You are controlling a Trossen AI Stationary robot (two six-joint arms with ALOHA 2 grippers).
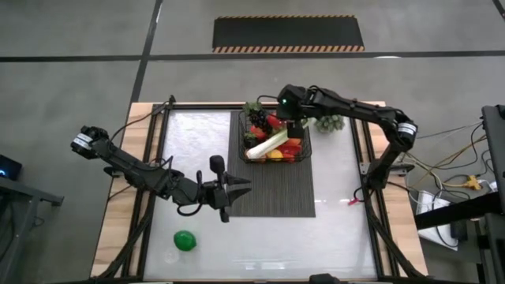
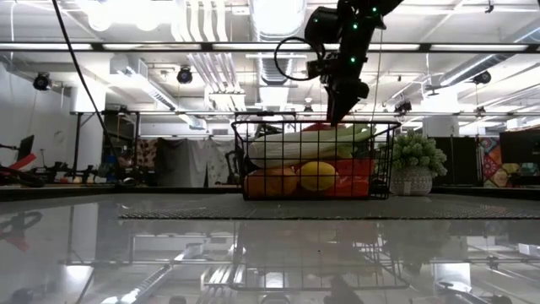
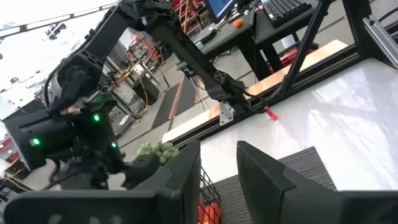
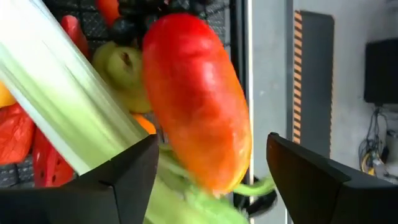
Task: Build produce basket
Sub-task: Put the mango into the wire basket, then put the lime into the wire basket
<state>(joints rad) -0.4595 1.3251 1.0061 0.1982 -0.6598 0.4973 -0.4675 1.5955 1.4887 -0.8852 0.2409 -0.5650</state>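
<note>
The black wire basket stands on the far part of the dark ribbed mat. It holds produce: a long pale-green celery stalk, a red-orange mango lying on top, a green apple, dark grapes and oranges. My right gripper hangs open over the basket's right part, pointing down, with its fingers on either side of the mango and apart from it. My left gripper is open above the mat's left edge and holds nothing. A green lime lies on the table near the near-left corner.
A small potted plant stands just right of the basket, close to the right arm. Dark frame rails run along the table's left and right sides. The near half of the mat and the white table top around the lime are bare.
</note>
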